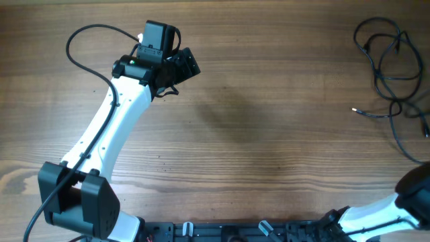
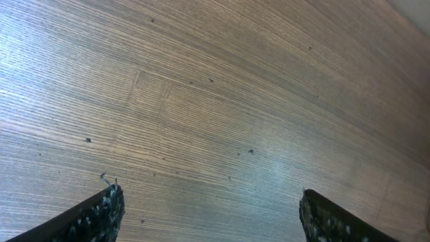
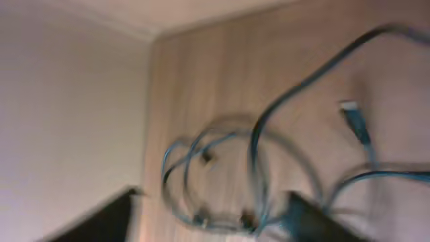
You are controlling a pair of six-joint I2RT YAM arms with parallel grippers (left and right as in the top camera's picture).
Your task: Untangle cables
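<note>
The cables (image 1: 393, 64) are thin black cords in tangled loose loops at the far right of the wooden table, one pale tip (image 1: 354, 109) pointing left. In the blurred right wrist view the loops (image 3: 222, 175) lie ahead of my right gripper (image 3: 215, 215), which is open and holds nothing. Only the right arm's base shows in the overhead view at the lower right. My left gripper (image 1: 187, 65) is at the upper left of the table, far from the cables. In the left wrist view its fingers (image 2: 208, 215) are wide open over bare wood.
The white left arm (image 1: 114, 128) slants from its base at the lower left up to the gripper, with its own thick black wire (image 1: 77, 47) looping off to the left. The table's right edge runs close beside the cables.
</note>
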